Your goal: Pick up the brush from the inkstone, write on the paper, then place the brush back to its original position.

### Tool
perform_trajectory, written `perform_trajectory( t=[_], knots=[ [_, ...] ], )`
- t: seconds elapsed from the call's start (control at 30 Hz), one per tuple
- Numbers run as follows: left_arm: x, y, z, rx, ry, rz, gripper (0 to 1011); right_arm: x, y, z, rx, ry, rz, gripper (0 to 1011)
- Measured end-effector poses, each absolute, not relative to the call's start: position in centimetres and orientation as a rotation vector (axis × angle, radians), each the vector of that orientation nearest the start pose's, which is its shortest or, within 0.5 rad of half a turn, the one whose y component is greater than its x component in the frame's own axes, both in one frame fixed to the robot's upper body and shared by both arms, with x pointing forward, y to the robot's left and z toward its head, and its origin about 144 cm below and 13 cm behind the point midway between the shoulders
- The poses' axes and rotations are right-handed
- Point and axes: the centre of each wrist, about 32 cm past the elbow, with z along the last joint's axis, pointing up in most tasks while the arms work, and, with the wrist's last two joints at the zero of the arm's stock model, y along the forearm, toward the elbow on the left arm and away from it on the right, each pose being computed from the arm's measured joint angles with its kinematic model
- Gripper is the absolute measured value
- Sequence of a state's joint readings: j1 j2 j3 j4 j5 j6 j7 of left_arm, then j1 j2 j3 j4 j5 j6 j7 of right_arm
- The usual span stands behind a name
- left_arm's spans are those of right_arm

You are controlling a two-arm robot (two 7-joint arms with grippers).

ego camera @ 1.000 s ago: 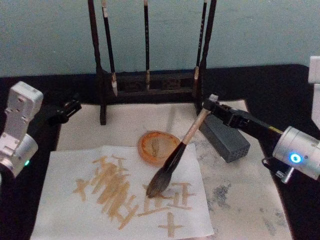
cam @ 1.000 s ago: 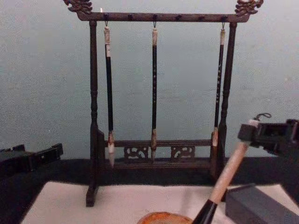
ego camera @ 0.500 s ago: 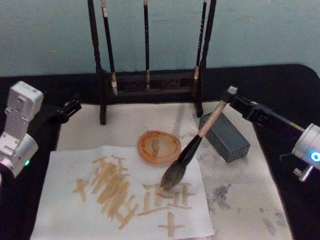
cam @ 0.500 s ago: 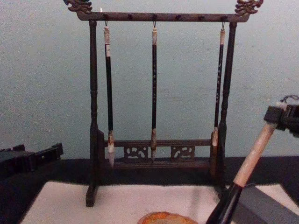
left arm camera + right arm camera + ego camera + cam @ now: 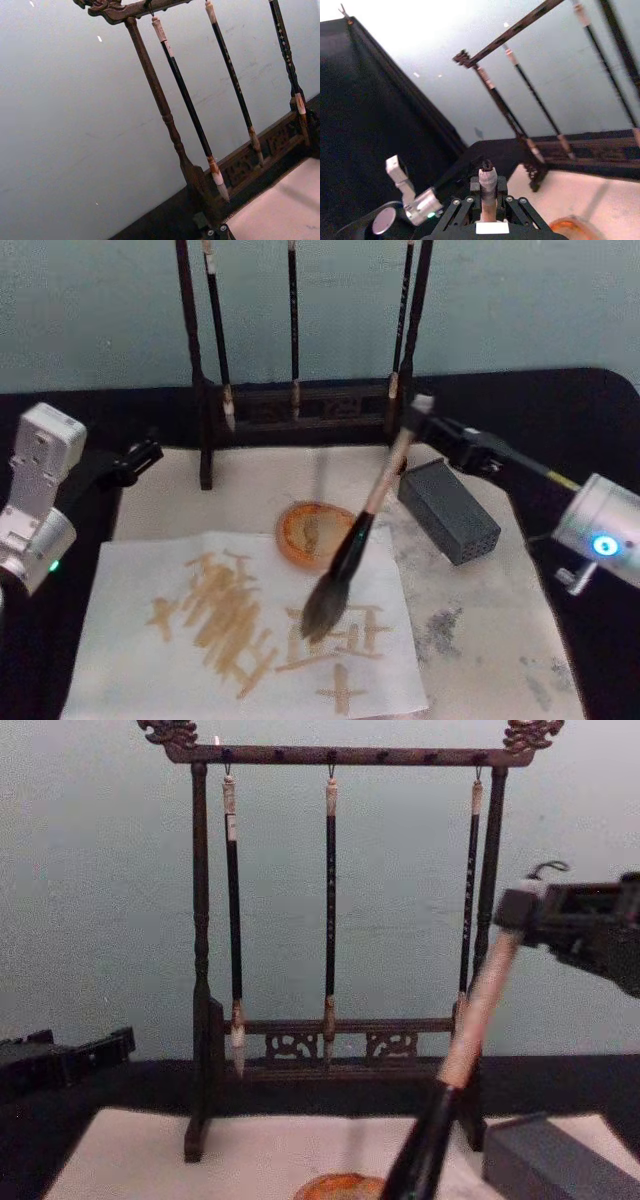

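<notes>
Because the brush [image 5: 352, 545] is clamped only at its pale top end by the jaws of the right gripper [image 5: 420, 418], the long shaft is judged liable to swivel in that grip if the bristles are pressed down hard. The shaft is slanted from 1 o'clock down to 7 o'clock. The bristle head is lifted clear of the paper [image 5: 130, 640], at 6 o'clock of the dish [image 5: 285, 535].

The paper appears to be laid loose on the mat [image 5: 500, 640], so it could be dragged, creased or torn by a heavy or sideways stroke. The shaft passes over the dish at its 3 o'clock rim, so the dish could be clipped and its liquid spilled if the brush is lowered or swept toward 12 o'clock. The block [image 5: 450, 512] lies at 3 o'clock of the dish, just below the gripper, and the right post of the rack [image 5: 200, 970] stands close at 12 o'clock. Either could be struck when the brush is carried back.

The left gripper [image 5: 148, 452] is parked at 9 o'clock, off the mat, and is open.

By count:
- one thick brush
- three thin brushes [image 5: 331, 900], hung on the rack
- one rack
- one dish
- one block
- one paper, marked with many tan strokes
- one mat
- two grippers
</notes>
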State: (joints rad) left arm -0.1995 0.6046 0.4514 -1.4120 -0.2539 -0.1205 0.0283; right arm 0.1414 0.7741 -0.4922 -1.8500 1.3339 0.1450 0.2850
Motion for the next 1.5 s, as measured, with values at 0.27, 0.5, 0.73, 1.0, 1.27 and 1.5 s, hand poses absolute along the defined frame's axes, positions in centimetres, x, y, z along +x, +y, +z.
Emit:
perform_trajectory(
  t=[0.27,0.5,0.73,1.0,1.27,1.5],
  knots=[
    [48.9,31.0,114.0,0.304,-0.285,1.248,1002,45.0,-24.6,122.6,0.235,0.570,-0.634,199],
    [48.9,31.0,114.0,0.304,-0.285,1.248,1002,45.6,-23.7,122.1,0.224,0.588,-0.629,199],
    [48.9,31.0,114.0,0.304,-0.285,1.248,1002,46.1,-23.0,121.3,0.214,0.603,-0.640,199],
    [48.9,31.0,114.0,0.304,-0.285,1.248,1002,46.6,-23.2,120.1,0.193,0.620,-0.676,199],
    [48.9,31.0,114.0,0.304,-0.285,1.248,1002,46.7,-24.0,119.2,0.178,0.635,-0.714,199],
    [48.9,31.0,114.0,0.304,-0.285,1.248,1002,46.6,-25.1,118.2,0.167,0.657,-0.750,199]
  ],
)
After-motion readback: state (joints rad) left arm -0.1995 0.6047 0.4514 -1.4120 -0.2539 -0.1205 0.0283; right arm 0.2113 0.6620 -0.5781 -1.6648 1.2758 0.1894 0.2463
